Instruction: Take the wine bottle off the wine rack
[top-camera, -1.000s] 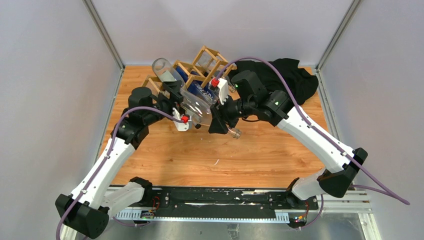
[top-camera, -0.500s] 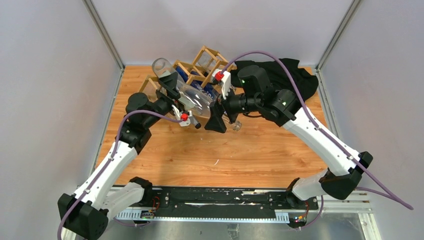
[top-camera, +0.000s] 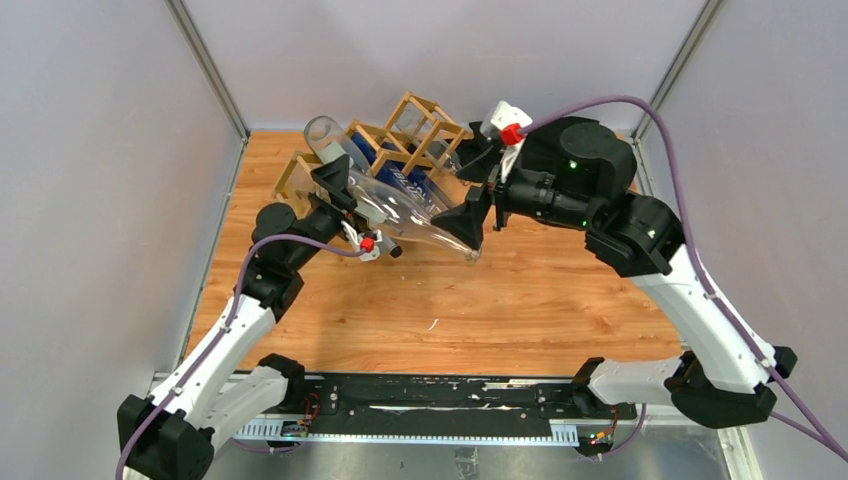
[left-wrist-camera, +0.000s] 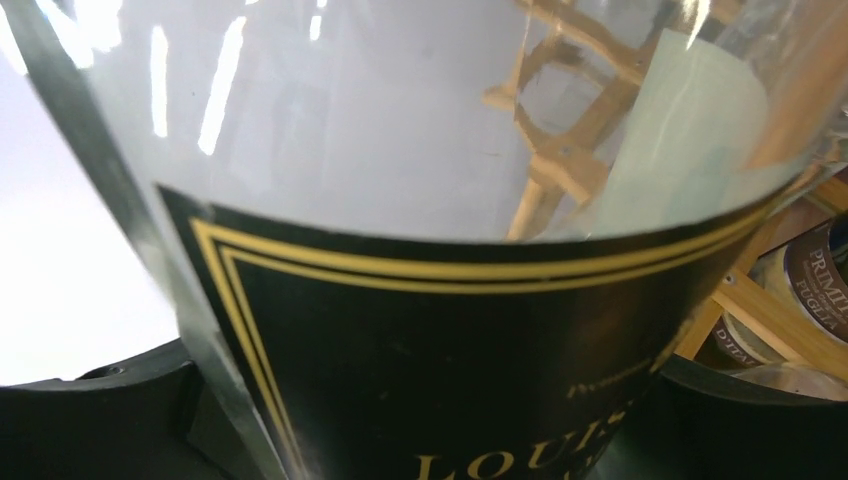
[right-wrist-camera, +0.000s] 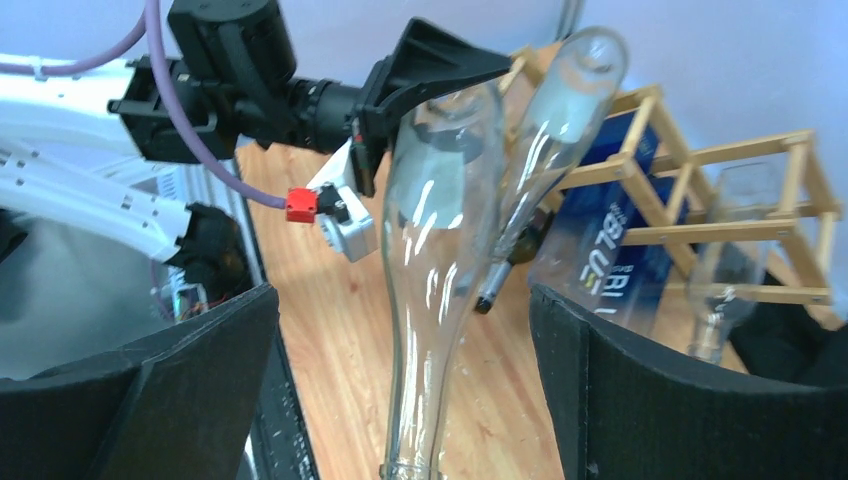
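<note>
Wine bottle (top-camera: 405, 212) pinched by left claw (top-camera: 350, 208) over wooden tabletop (top-camera: 450, 310); right claw (top-camera: 478, 195) spread.

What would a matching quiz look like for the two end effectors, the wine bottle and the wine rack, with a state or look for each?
Things:
1. left end effector
2. right end effector
3. wine bottle
4. wine rack

States or looks:
a. light wood lattice
b. clamped on the bottle's body
c. clear glass, black label
d. open, holding nothing

Pairs: 1-b, 2-d, 3-c, 4-a
</note>
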